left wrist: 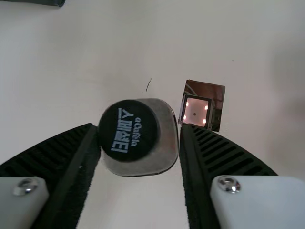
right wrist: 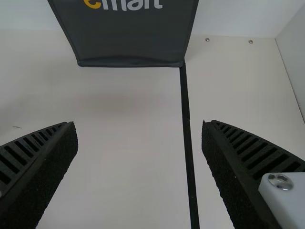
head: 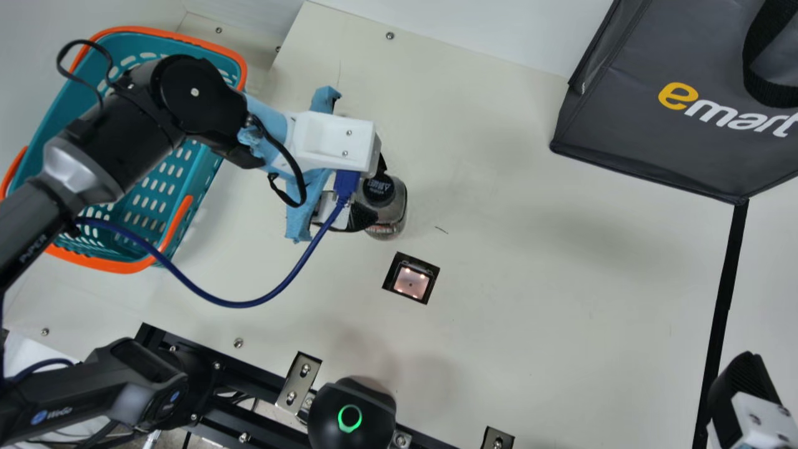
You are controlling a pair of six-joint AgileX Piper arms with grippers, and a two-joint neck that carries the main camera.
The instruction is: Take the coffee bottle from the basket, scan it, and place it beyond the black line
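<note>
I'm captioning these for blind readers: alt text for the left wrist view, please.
The left claw grips a dark-capped coffee bottle, seen from above; nearby, a lit square scanner is set into the pale table.

The cream table (head: 548, 299) bears a teal basket (head: 112, 265) near the left gripper (head: 372, 192), a dark bag (head: 623, 112) farther off, a black line (head: 727, 280) near the right gripper (head: 745, 380).

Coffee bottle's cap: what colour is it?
The cap is black with pale lettering; it shows best in the left wrist view.
</note>
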